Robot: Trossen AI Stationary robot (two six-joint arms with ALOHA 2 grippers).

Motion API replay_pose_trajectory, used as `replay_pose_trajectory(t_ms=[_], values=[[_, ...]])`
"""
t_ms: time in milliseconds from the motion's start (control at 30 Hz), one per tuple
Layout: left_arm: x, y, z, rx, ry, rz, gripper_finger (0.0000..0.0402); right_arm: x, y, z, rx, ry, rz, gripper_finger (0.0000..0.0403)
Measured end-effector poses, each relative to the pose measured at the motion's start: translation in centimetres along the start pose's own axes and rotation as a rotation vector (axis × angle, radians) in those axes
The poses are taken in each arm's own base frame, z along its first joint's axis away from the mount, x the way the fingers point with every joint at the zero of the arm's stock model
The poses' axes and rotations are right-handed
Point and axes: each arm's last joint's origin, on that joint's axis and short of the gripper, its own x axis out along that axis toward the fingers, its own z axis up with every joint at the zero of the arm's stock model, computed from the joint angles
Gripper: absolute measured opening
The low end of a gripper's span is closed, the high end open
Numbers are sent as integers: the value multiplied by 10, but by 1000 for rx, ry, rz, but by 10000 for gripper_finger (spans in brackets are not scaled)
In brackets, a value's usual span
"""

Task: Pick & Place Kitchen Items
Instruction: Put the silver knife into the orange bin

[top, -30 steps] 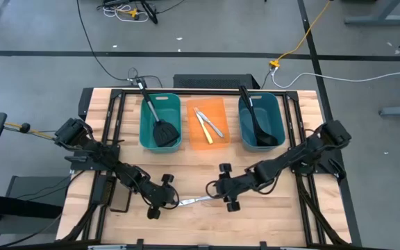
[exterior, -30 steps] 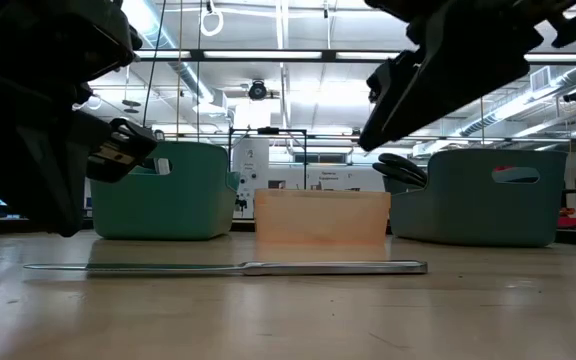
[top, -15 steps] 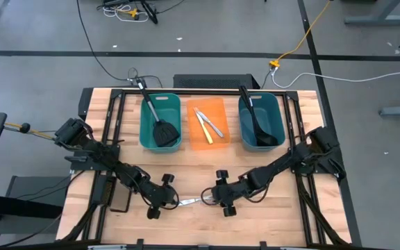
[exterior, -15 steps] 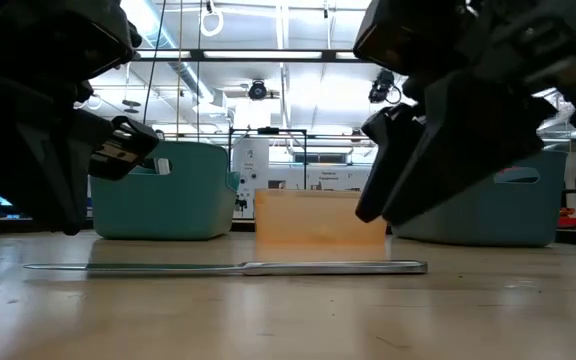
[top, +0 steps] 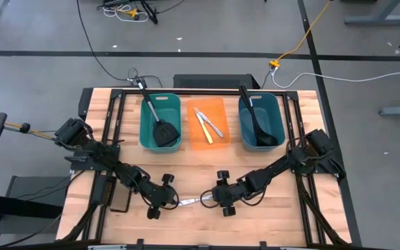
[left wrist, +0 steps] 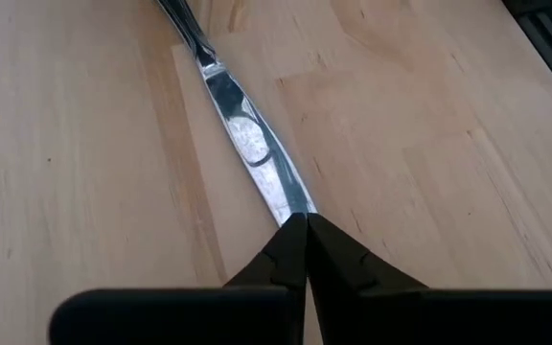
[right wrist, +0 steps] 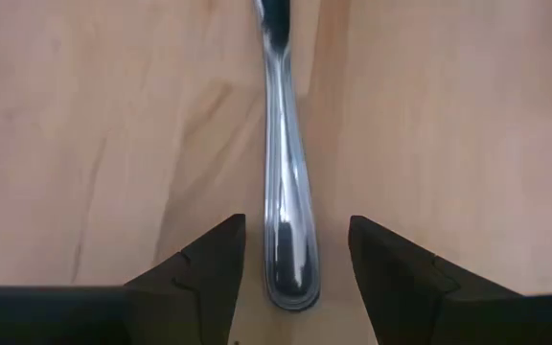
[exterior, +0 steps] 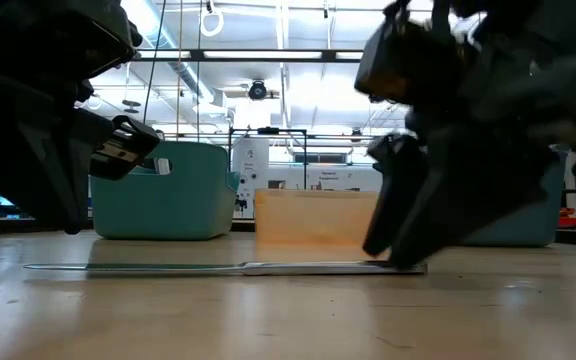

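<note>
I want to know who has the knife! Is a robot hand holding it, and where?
No. The left gripper is shut just above the knife's blade tip. The right gripper's fingers are open around the handle end, not gripping it.

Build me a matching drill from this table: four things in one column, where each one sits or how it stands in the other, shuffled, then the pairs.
Things
1. black spatula
2. black ladle
3. silver knife
4. right gripper

Places or states
A. lies flat on the wooden table
B. in the blue bin
C. fingers open on either side of the knife's handle
D. in the teal bin

Pairs: 1-D, 2-B, 3-A, 4-C
</note>
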Motion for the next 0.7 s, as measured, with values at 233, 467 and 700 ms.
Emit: replay_pose_trajectory(t_ms=[233,467,700], values=[[0,0,0,2,-1,0,6,6,0,-4,21,20,-8,193],[0,2,1,-2,-2,6,19,6,0,-5,73,40,2,138],[0,2,1,2,-2,6,16,6,-3,-7,123,65,-12,81]])
